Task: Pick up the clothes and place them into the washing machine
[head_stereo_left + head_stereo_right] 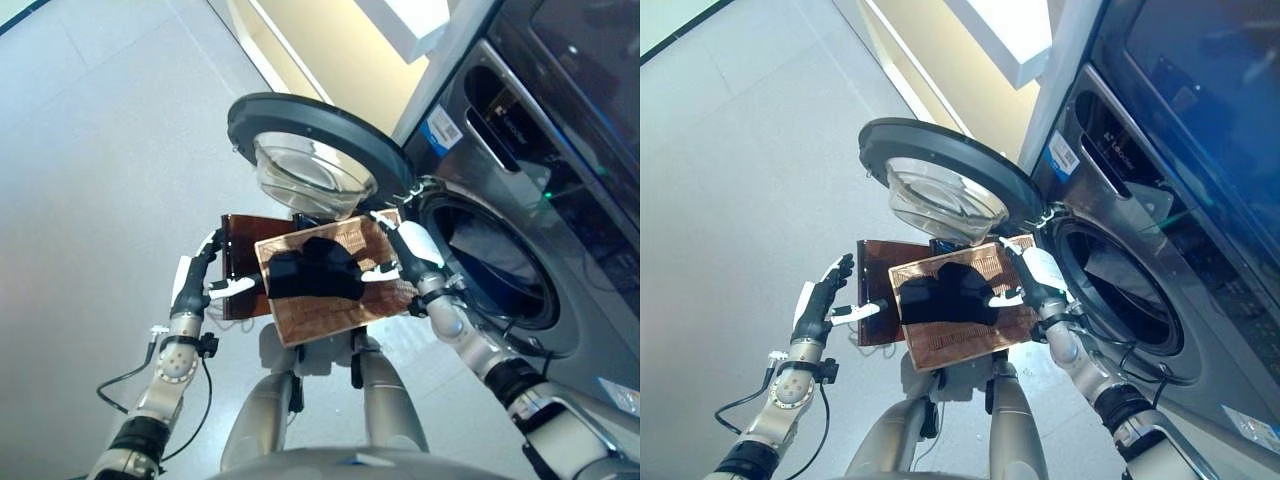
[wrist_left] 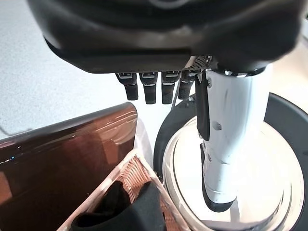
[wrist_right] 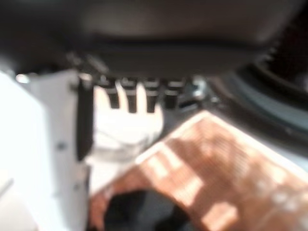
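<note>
A shallow wicker basket [image 1: 345,315] lies on a low dark brown box [image 1: 240,255] in front of the washing machine. Dark clothes [image 1: 315,268] lie piled in the basket. My right hand [image 1: 408,252] is at the basket's right rim next to the drum opening. Its fingers are straight along the edge and its white thumb reaches over the wicker toward the clothes. The right wrist view shows the wicker [image 3: 216,163] and the dark cloth [image 3: 139,211] past the fingers. My left hand [image 1: 193,282] is open, just left of the box, its white thumb pointing at the box.
The grey washing machine [image 1: 560,130] stands at the right with its drum opening [image 1: 490,262] dark and open. Its round door [image 1: 305,135] is swung wide above the basket. Pale floor [image 1: 90,180] spreads to the left.
</note>
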Controlling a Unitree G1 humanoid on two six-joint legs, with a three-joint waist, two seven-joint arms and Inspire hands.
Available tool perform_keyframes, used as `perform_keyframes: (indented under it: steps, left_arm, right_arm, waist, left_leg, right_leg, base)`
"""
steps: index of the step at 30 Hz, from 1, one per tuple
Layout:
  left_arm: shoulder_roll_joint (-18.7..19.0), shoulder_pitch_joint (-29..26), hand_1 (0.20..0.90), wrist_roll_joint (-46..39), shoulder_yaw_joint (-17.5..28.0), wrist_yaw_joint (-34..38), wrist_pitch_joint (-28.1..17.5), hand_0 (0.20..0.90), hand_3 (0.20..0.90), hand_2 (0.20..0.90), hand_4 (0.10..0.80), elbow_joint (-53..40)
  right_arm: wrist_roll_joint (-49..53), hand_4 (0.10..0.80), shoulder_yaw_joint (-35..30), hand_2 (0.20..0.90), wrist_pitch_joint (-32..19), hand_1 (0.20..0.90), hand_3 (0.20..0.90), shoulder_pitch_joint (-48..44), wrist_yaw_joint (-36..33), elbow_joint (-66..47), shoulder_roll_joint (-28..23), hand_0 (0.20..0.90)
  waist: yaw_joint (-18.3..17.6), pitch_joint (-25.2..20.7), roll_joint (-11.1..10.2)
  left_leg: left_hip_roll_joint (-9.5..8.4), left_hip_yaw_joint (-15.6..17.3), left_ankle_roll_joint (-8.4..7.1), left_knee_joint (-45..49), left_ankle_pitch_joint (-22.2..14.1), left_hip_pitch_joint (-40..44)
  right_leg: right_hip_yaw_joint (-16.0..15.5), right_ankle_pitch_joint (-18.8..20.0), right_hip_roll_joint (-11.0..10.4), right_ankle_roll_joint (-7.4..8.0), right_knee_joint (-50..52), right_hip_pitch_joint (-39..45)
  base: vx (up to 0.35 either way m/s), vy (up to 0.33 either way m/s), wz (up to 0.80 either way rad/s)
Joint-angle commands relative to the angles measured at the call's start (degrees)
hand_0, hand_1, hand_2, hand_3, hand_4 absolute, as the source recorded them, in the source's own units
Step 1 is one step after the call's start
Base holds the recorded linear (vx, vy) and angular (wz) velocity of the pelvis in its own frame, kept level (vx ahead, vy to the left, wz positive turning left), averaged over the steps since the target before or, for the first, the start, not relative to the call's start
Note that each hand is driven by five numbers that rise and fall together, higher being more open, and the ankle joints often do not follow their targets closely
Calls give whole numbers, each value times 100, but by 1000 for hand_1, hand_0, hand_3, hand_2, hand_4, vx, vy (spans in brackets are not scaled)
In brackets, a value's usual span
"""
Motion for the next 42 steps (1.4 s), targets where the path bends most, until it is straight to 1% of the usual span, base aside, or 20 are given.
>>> perform_keyframes:
  steps: [1,5,8,9,11,12,16,19,20,23,27,33,42]
  left_arm:
    - [176,152,900,-446,171,129,-389,900,900,900,800,-121]
    - [107,186,900,-675,279,82,-424,900,900,900,800,-210]
    - [92,187,900,-735,357,78,-398,900,900,900,800,-359]
    - [79,158,900,-760,388,121,-396,900,900,900,800,-390]
    - [73,150,900,-763,404,144,-390,900,900,900,800,-406]
    - [77,150,900,-789,454,161,-364,900,900,900,800,-499]
    - [46,135,900,-866,508,203,-289,900,900,900,800,-637]
    - [73,134,900,-876,548,235,-255,900,900,900,800,-739]
    - [75,119,900,-902,521,258,-244,900,900,900,800,-794]
    - [84,104,900,-930,500,279,-218,900,900,900,800,-987]
    - [113,114,900,-935,480,343,-214,900,900,900,800,-1124]
    - [200,132,900,-928,521,516,-227,900,900,900,800,-1363]
    - [267,103,900,-838,430,696,-206,900,900,900,800,-1519]
  right_arm:
    - [-764,800,410,900,-56,900,900,-178,-85,-374,-102,900]
    - [-1285,800,809,900,50,900,900,-382,-75,-170,-2,900]
    - [-1451,800,973,900,133,900,900,-513,-59,-24,125,900]
    - [-1555,800,1119,900,218,900,900,-648,-56,203,295,900]
    - [-1599,800,1186,900,251,900,900,-712,-71,249,368,900]
    - [-1695,800,1327,900,353,900,900,-831,-34,392,547,900]
    - [-1751,800,1493,900,641,900,900,-1100,-50,998,1035,900]
    - [-1695,800,1504,900,740,900,900,-1249,-111,1157,1182,900]
    - [-1646,800,1558,900,844,900,900,-1388,-170,1420,1314,900]
    - [-1562,800,1569,900,970,900,900,-1614,-326,1797,1469,900]
    - [-1420,800,1520,900,1078,900,900,-1843,-481,1989,1616,900]
    - [-1269,800,1486,900,1206,900,900,-2158,-699,2209,1704,900]
    - [-1141,800,1365,900,1353,900,900,-2598,-1054,2641,1782,900]
  waist:
    - [132,-289,-178]
    - [183,-246,-163]
    - [191,-240,-161]
    - [213,-212,-162]
    - [220,-200,-165]
    - [237,-151,-155]
    - [293,-39,-137]
    - [321,21,-151]
    - [354,103,-138]
    - [403,197,-112]
    - [452,302,-111]
    - [518,465,-111]
    - [604,660,-92]
  left_leg:
    - [-143,-11,-239,157,-407,-128]
    - [-153,-29,-224,193,-386,-193]
    - [-157,-26,-220,200,-343,-274]
    - [-157,-27,-214,209,-331,-322]
    - [-157,-28,-212,209,-320,-347]
    - [-150,-27,-206,231,-313,-395]
    - [-138,-18,-207,273,-327,-473]
    - [-141,-2,-205,293,-290,-548]
    - [-149,-11,-204,315,-302,-575]
    - [-154,-12,-204,335,-282,-658]
    - [-160,-25,-197,377,-260,-769]
    - [-180,-46,-195,410,-227,-936]
    - [-183,-106,-196,421,-164,-1170]
  right_leg:
    - [-297,232,-4,69,-882,324]
    - [-301,240,-2,51,-858,255]
    - [-299,274,-15,44,-869,177]
    - [-299,296,-21,38,-868,130]
    - [-295,303,-20,34,-872,104]
    - [-286,320,-23,27,-862,51]
    - [-297,323,-33,22,-842,-8]
    - [-289,381,-48,18,-849,-73]
    - [-282,388,-53,22,-835,-88]
    - [-296,429,-77,25,-839,-138]
    - [-314,474,-101,33,-844,-213]
    - [-350,526,-131,43,-847,-330]
    - [-436,563,-168,51,-824,-521]
  base:
    - [-67,5,5]
    - [-60,10,2]
    - [-53,18,0]
    - [-51,17,1]
    - [-52,21,1]
    - [-53,30,-1]
    - [-41,25,0]
    - [-44,21,1]
    - [0,0,0]
    - [-30,34,4]
    - [-14,22,3]
    - [-15,30,5]
    - [-9,12,7]
